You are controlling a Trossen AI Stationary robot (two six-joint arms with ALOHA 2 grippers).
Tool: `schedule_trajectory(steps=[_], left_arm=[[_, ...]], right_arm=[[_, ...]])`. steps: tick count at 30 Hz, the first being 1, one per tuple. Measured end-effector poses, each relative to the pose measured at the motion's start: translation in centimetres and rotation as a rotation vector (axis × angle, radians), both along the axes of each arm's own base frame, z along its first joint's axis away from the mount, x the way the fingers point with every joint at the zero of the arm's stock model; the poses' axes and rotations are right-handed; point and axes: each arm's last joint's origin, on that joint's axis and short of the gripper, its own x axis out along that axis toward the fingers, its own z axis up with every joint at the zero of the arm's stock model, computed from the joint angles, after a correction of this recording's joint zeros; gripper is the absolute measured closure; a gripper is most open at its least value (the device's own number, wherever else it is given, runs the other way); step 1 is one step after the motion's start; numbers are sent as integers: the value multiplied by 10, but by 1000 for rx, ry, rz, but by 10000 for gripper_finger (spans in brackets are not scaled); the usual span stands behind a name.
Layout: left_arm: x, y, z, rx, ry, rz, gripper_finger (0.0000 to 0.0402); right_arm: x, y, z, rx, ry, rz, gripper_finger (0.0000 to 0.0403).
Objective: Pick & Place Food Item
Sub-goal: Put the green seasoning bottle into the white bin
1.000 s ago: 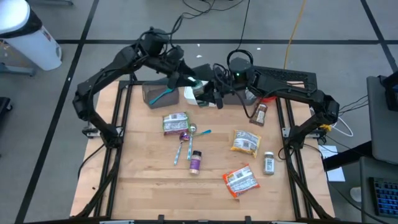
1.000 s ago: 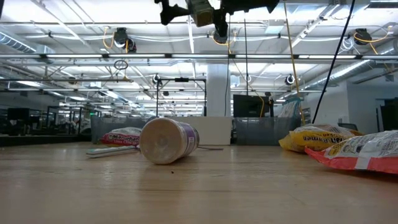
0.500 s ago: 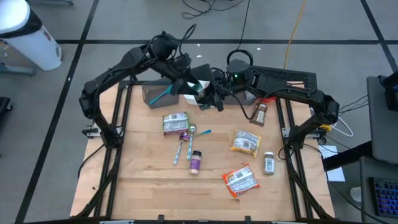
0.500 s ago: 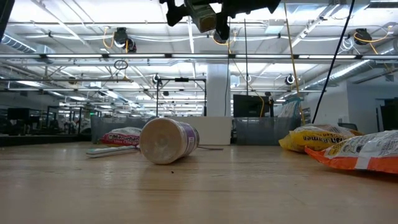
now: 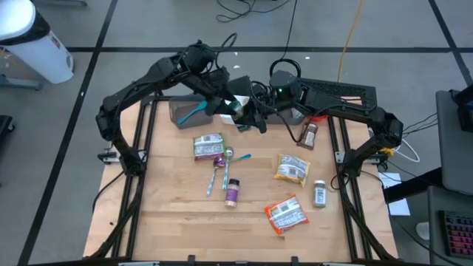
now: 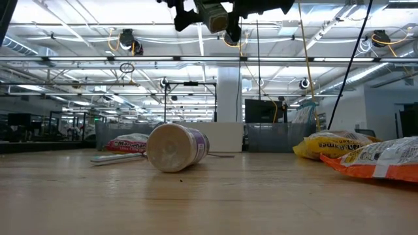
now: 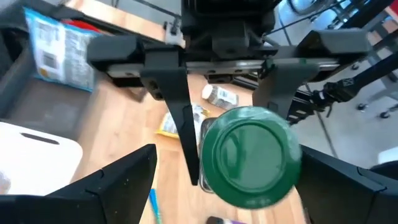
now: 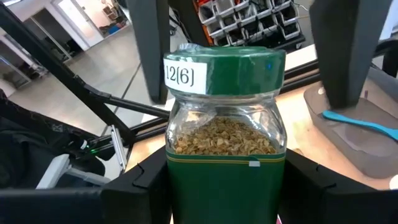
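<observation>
A glass jar of seeds with a green lid is held high above the table's far middle; it also shows in the high view and the low view. My right gripper is shut on it. My left gripper is open. Its two fingers stand on either side of the lid without plainly touching it. My right gripper pinches the jar's glass body, below the lid, between its two fingers. The jar is lifted clear of the table. Its lid end points away from my right gripper, toward my left gripper.
A grey bin with a teal tool stands at the far left. On the table lie snack packets, spoons, a purple bottle and spice bottles.
My left gripper has moved toward the table's right and near side, up to the jar held by my right gripper. Its open fingers now stand around the lid. The jar has stayed about where it was.
</observation>
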Motion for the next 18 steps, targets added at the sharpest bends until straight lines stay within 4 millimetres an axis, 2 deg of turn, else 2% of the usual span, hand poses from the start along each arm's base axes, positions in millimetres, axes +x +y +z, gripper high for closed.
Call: schedule_trajectory(steps=[6, 18], left_arm=[[11, -1, -10, -63, 17, -47, 41], [11, -4, -10, -114, 23, -66, 42]], right_arm=[[1, 4, -1, 8, 11, 35, 208], [-1, 6, -6, 12, 51, 71, 208]])
